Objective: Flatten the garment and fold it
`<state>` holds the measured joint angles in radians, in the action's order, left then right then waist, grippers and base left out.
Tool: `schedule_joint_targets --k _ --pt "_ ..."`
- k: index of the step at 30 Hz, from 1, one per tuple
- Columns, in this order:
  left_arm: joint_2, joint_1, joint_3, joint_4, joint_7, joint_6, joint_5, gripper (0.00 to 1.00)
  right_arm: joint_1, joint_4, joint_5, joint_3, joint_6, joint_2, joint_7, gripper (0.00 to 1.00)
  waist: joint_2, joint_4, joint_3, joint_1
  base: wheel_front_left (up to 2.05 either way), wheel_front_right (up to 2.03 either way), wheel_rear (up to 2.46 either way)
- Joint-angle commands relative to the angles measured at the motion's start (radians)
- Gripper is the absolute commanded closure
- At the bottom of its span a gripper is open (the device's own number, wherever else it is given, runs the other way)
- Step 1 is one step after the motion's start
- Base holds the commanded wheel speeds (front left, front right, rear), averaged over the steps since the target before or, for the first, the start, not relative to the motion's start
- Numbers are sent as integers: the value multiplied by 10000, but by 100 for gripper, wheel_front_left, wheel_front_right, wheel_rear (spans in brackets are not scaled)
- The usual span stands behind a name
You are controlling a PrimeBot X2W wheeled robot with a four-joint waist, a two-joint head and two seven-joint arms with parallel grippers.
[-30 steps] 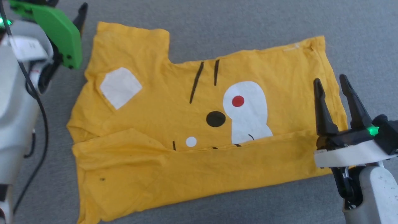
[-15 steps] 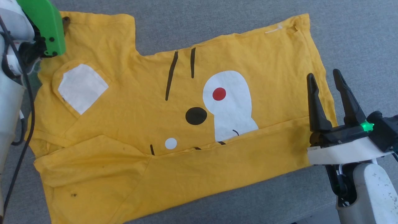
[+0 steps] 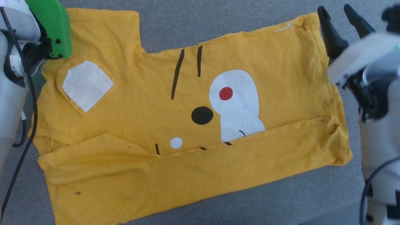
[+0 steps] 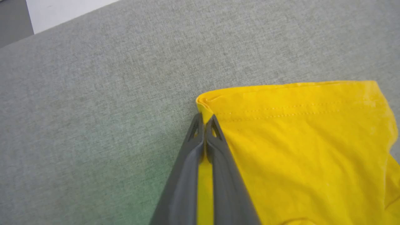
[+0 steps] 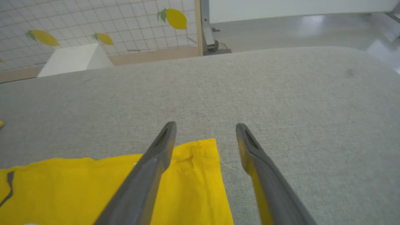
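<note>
1 big grey padded surface carries everything. The garment is spread across most of it, printed side up. Its near strip is folded back over the front, so plain yellow hides the bottom of the face print. My read: 1st long fold is done and the far long edge is next.

The 2 arms sit at opposite ends of that far edge, prob. so it can be lifted evenly w/o skewing the cloth.

The left arm, under its green cover, is at the upper left of the head view, by the sleeve. In the left wrist view, the left claw is closed tight w/ yellow cloth pinched between its 2 fingers, just below the sleeve's hemmed corner. A grip that close to a corner steers the whole edge.

The right claw is spread wide w/ nothing in it. In the right wrist view, 1 finger is over the garment's far right corner and the other over bare surface, so it straddles the side edge. Looks lined up for a matching pinch. It isn't touching yet.

Small stuff:
- The white patch and red spot lie fairly flat.
- A small pucker, maybe a hole, sits at the fold's right end.
</note>
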<state>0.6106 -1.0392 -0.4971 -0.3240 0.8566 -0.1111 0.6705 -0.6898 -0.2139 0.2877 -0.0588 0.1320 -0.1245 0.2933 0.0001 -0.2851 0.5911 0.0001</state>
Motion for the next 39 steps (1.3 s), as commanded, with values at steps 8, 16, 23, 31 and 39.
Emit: schedule_joint_targets --k 8,16,23,31,39 --pt "-182 276 -162 31 -145 101 160 100 -2015 -2308 -1093 -726 -13 307 4153 0 -1 431 95 -1 0 0 0" --pt "-274 217 -177 -88 -622 292 159 100 -2527 -2597 -2091 -727 -13 369 5811 100 -1 634 96 -1 0 0 0" --pt "-409 384 77 -192 -2441 601 30 100 -2084 -2127 -1946 -671 -13 298 4985 100 -1 821 -301 -1 0 0 0" --pt "-602 2689 630 868 -5702 857 308 100 157 -1257 -844 118 -13 -334 1690 100 -1 1252 -1762 -1 0 0 0" --pt "-608 6453 1268 3012 -7518 7 888 100 2605 -598 -47 705 -13 -1138 -1197 100 -1 1729 -3276 -1 0 0 0"
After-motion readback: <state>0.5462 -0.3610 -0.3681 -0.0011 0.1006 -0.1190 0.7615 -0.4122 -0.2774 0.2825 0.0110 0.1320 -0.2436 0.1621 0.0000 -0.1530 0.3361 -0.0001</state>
